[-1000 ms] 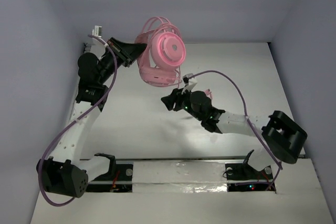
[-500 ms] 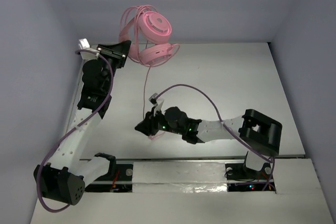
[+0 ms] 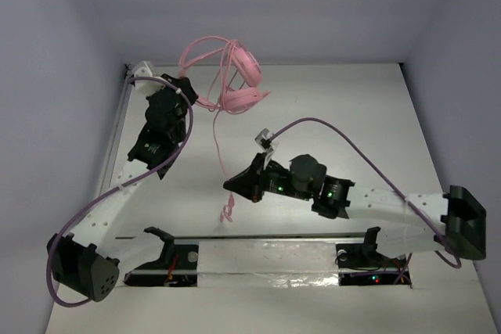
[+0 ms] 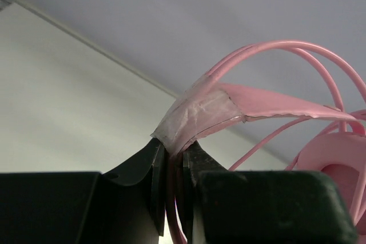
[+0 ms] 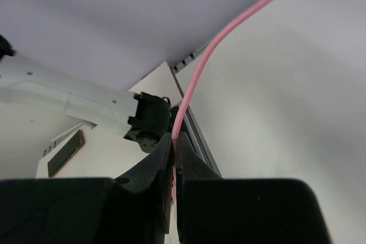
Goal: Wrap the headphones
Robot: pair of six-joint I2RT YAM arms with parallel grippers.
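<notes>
The pink headphones [image 3: 239, 82] hang above the back of the table, tilted, with both earcups to the right of my left gripper [image 3: 203, 101]. That gripper is shut on the headband [image 4: 269, 104] at a taped spot, and an earcup [image 4: 340, 161] shows at the right edge of the left wrist view. The thin pink cord [image 3: 215, 138] drops from the headphones toward the table's front. My right gripper [image 3: 230, 185] is shut on the cord [image 5: 229, 30], which runs up and to the left from the jaws. The loose cord end [image 3: 227, 213] dangles below it.
Thick purple robot cables [image 3: 344, 134] arc over both arms. A metal rail [image 3: 274, 236] runs along the near table edge by the arm bases. Grey walls close in the left, back and right. The left arm's white link [image 5: 74, 104] shows in the right wrist view.
My right gripper went from beside the headphones to the cord and shut on it. The left gripper turned and swung the headphones, which now hang tilted.
</notes>
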